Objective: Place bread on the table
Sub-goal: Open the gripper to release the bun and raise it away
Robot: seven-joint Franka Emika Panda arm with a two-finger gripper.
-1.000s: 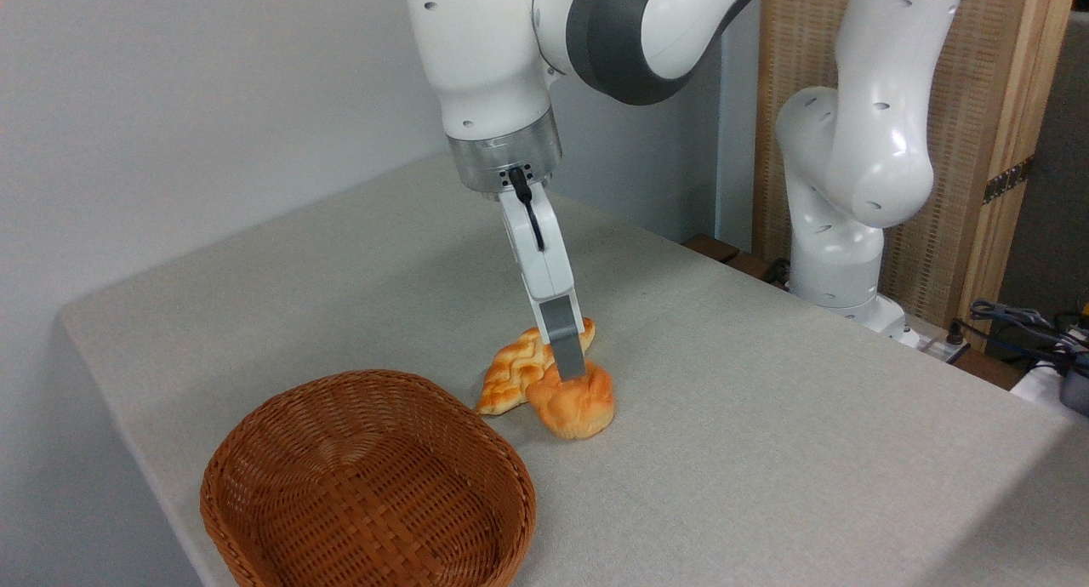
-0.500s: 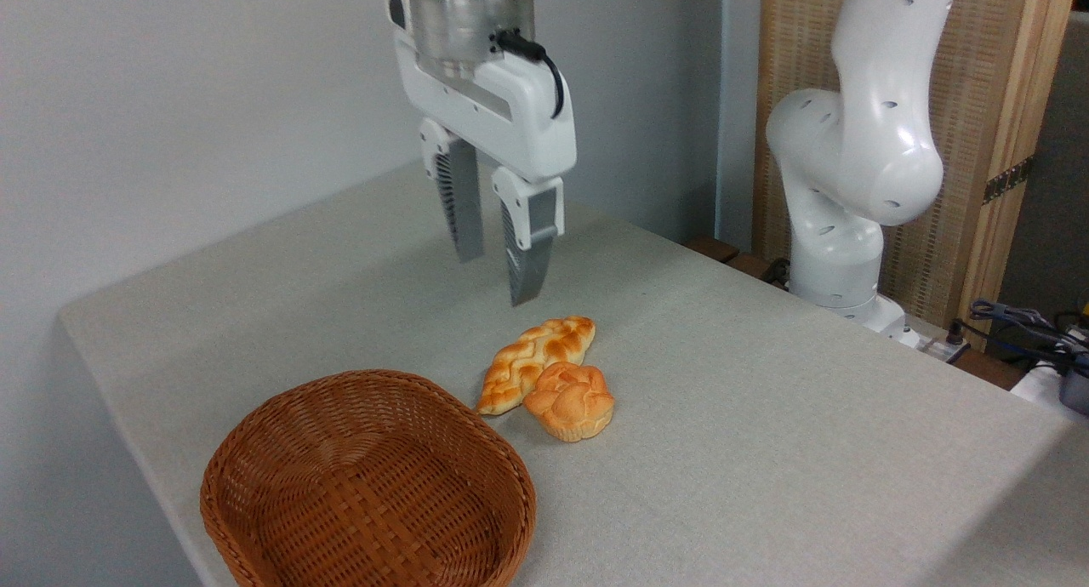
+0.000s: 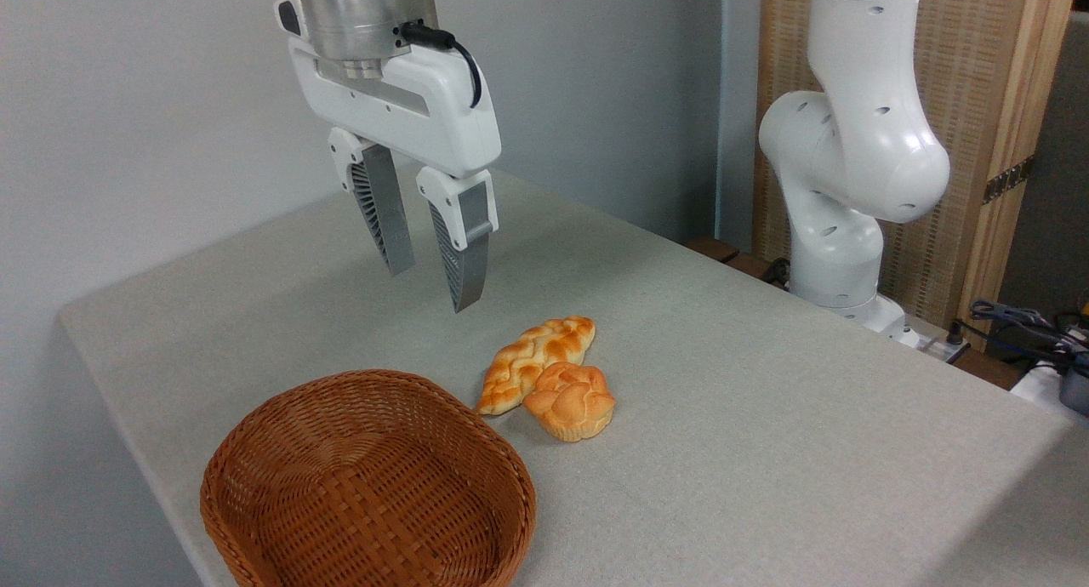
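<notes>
The bread [image 3: 570, 400], a small round golden bun with a knotted top, rests on the grey-beige table [image 3: 766, 417], touching a long braided loaf [image 3: 532, 359] behind it. My gripper [image 3: 431, 287] hangs open in the air, up and to the left of both breads, with nothing between its fingers [image 3: 465, 251]. It stands well above the cloth.
A brown woven wicker basket [image 3: 366, 485] sits empty at the front left, close to the loaf's tip. The arm's white base [image 3: 838, 230] stands at the table's far right edge. Cables [image 3: 1021, 323] lie at the far right.
A few seconds ago the fingers were down on the bun. The gripper has since let go, risen and swung left, away from the breads. The bun stays where it was set.
</notes>
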